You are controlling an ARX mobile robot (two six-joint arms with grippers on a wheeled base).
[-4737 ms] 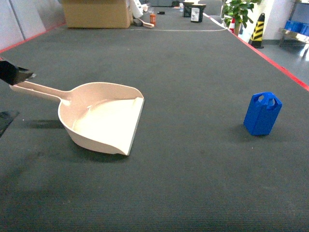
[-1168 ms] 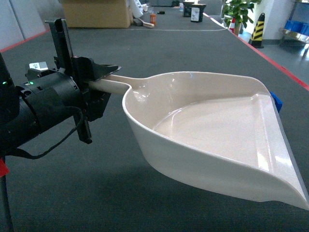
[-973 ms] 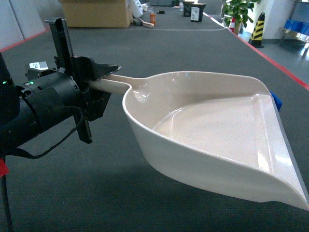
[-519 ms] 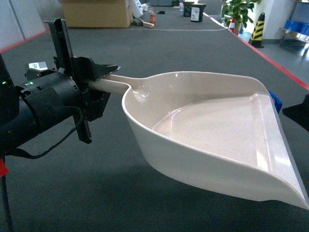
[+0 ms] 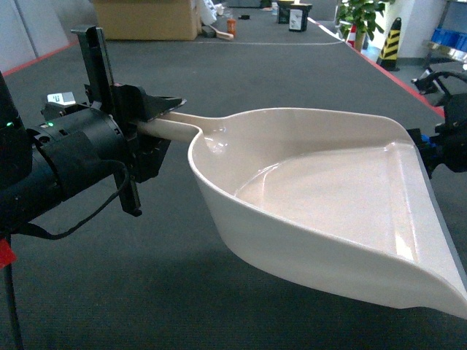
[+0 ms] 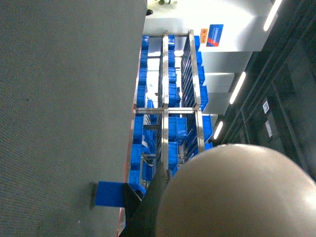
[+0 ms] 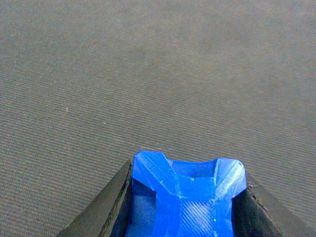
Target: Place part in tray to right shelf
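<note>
**Right gripper around the part, left gripper holding the tray aloft**

Your right gripper [image 7: 185,217] has a dark finger on each side of the part [image 7: 183,197], flush against its flanks, above the dark carpet [image 7: 148,74]. In the head view only a sliver of that blue block shows past the tray's far edge. Your left gripper [image 5: 149,120] is clamped on the handle of the tray [image 5: 328,197], which hangs raised off the floor, its mouth facing right. The right shelf [image 6: 170,108] appears in the left wrist view, loaded with blue crates [image 6: 175,128].
</note>
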